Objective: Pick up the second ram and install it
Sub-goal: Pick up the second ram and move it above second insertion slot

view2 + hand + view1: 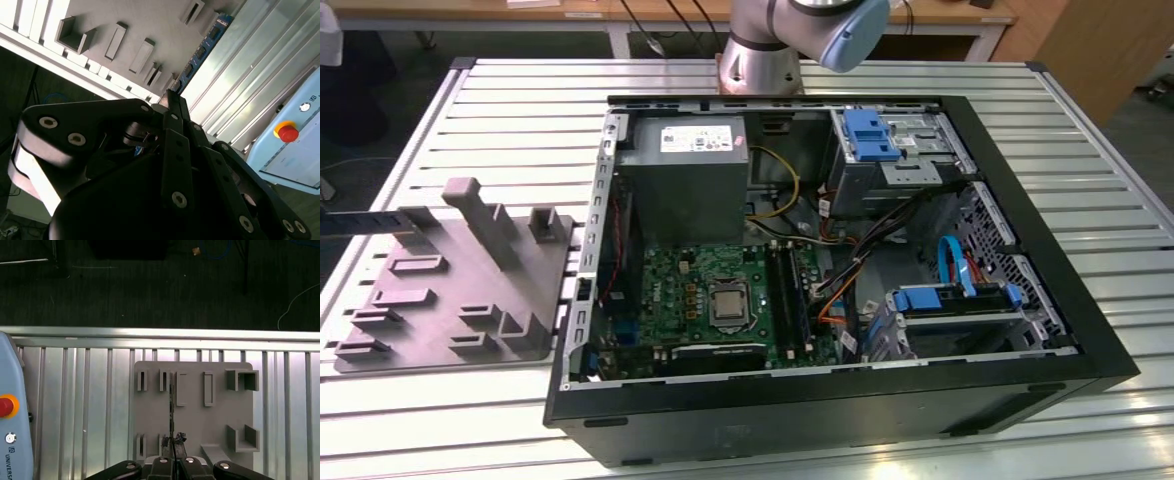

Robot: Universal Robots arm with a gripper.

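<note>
The second ram (206, 44) is a narrow blue stick with black chips, running out from my fingertips along the grey fixture plate (145, 25). In the first wrist view the second ram (171, 405) shows edge-on as a thin dark line over the fixture plate (192, 425), between two rows of slots. My gripper (173, 441) is shut on its near end, as the second wrist view also shows at the gripper (170, 95). In the exterior view the second ram (360, 222) is a dark bar at the left edge, beside the fixture plate (467, 290).
An open computer case (827, 400) lies on the slatted metal table at the exterior view's right. Inside it are a green motherboard (707, 290) with long black slots (787, 290), a power supply (687, 180) and blue drive bays (961, 300). A teach pendant (10, 430) lies beside the fixture.
</note>
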